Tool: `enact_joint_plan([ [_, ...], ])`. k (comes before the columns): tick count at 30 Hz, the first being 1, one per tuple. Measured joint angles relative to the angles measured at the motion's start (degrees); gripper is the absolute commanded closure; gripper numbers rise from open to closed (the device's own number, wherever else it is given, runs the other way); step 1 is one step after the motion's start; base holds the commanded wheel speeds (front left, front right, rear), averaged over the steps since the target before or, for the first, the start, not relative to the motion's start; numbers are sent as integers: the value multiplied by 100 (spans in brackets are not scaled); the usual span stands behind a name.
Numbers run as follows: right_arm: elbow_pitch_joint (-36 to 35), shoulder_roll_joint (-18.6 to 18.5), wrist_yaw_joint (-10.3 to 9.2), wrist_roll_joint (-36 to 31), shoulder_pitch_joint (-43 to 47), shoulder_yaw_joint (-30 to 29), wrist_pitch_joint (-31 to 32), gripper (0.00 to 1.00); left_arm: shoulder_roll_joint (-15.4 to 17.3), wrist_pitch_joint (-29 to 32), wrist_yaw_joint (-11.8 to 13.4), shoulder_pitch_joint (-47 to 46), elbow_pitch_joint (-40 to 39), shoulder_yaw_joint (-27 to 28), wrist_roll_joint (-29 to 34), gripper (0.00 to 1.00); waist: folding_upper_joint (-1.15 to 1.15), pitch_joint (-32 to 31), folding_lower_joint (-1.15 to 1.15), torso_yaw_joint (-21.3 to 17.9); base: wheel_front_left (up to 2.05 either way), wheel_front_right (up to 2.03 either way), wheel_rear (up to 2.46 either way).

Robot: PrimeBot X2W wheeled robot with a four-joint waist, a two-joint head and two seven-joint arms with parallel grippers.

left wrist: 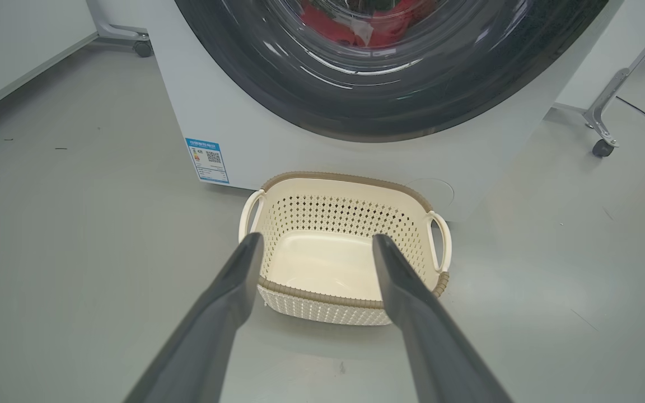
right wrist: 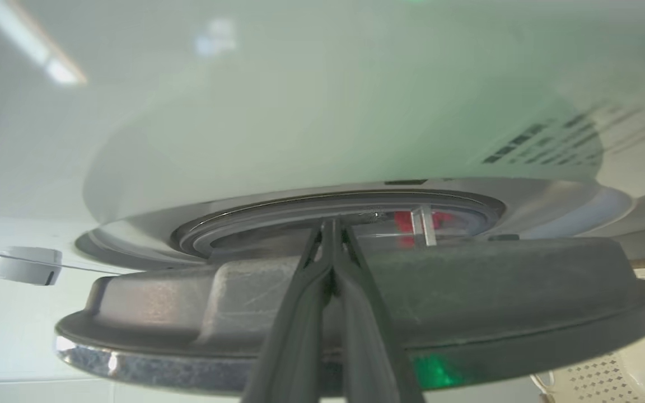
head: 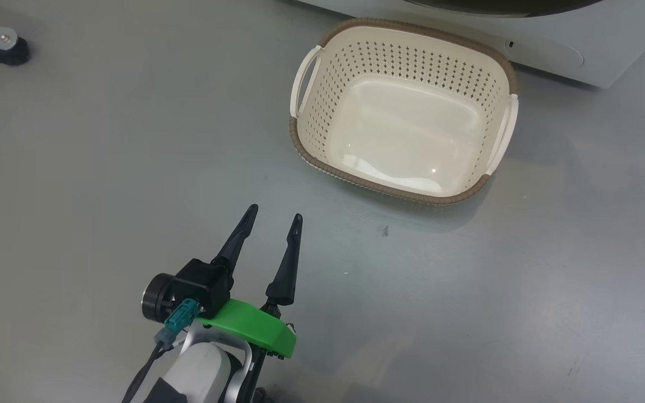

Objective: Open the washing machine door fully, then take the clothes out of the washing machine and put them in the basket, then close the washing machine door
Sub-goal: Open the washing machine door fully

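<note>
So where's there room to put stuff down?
The basket is empty inside. Bare floor stretches left of it, and also between it and the open left gripper. It's tight behind the basket, where the washing machine stands close.

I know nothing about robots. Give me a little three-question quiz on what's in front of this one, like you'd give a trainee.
1. True or false: the basket has something in it.
2. The left gripper is: A) open, B) shut on a basket handle, C) shut on cloth.
3. Where are the red clothes?

Key:
1. False; it is empty.
2. A.
3. Inside the washing machine, seen through the glass of the washing machine door.
</note>
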Motion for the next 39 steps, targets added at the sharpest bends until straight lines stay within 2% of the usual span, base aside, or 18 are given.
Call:
enact_joint_plan([
  [5, 169, 89, -47, 307, -19, -157, 263, 100, 0, 0, 19, 0, -3, -11, 0, 0, 0, -17, 0, 5, 0, 0, 0],
  [28, 504, 49, -92, 240, -42, -54, 609, 100, -1, 0, 46, -10, 32, 12, 2, 0, 0, -82, 0, -69, 0, 0, 0],
  [39, 720, 116, -82, 320, 145, -118, 716, 100, -1, 0, 47, -29, 168, 107, 137, 0, 0, -310, 0, -142, 0, 0, 0],
])
